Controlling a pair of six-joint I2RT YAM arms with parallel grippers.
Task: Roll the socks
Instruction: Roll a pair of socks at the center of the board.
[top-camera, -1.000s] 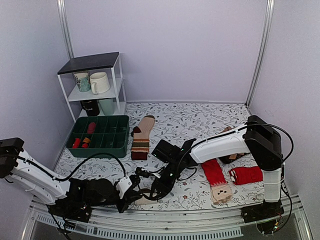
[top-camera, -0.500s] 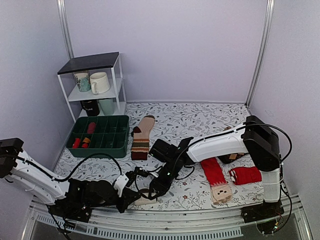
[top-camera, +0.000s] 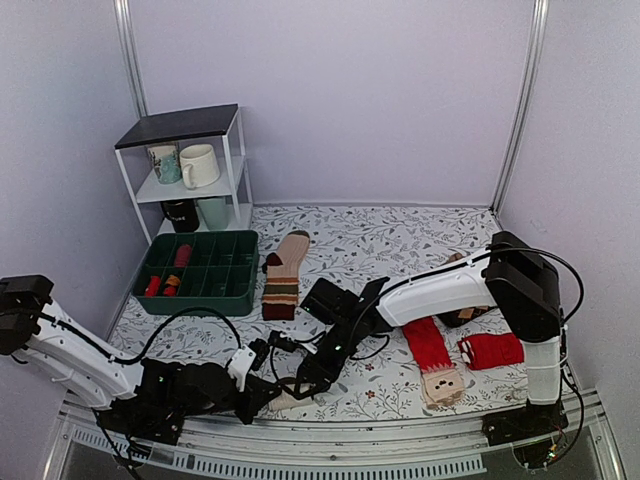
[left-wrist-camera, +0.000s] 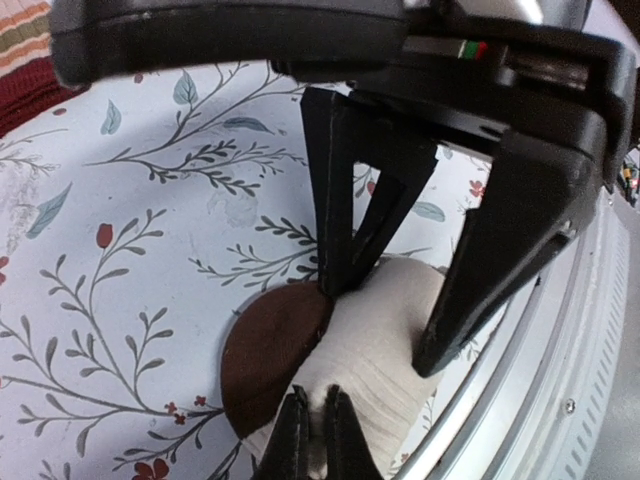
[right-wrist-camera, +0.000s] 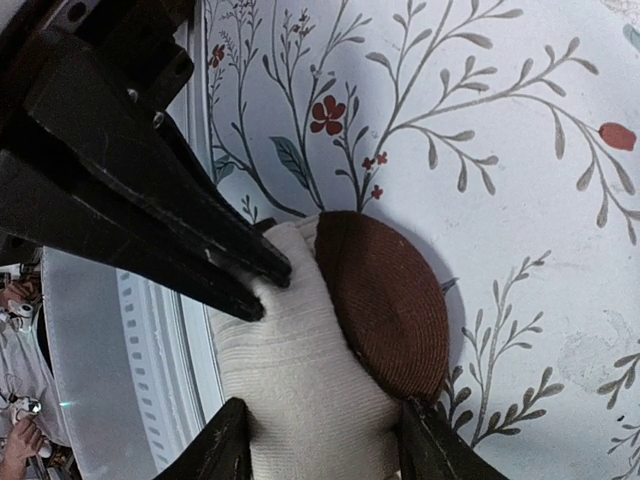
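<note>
One cream-white sock with a dark brown part (left-wrist-camera: 380, 330) lies bunched at the table's near edge. It also shows in the right wrist view (right-wrist-camera: 310, 390) and, small, in the top view (top-camera: 288, 401). My left gripper (left-wrist-camera: 310, 440) is shut, pinching a fold of the cream fabric. My right gripper (right-wrist-camera: 325, 445) straddles the bundle, one finger at the brown part and the other on the cream side. In the top view the left gripper (top-camera: 266, 390) and the right gripper (top-camera: 306, 383) meet over the sock. Any second sock of the pair is hidden.
The metal table rail (left-wrist-camera: 560, 390) runs right beside the sock. A tan striped sock (top-camera: 283, 275) lies mid-table and red socks (top-camera: 428, 345) lie at the right. A green divided tray (top-camera: 240, 290) and a white shelf with mugs (top-camera: 190, 165) stand at the back left.
Both grippers have shifted slightly at the near edge over the sock. The sock has stayed in place.
</note>
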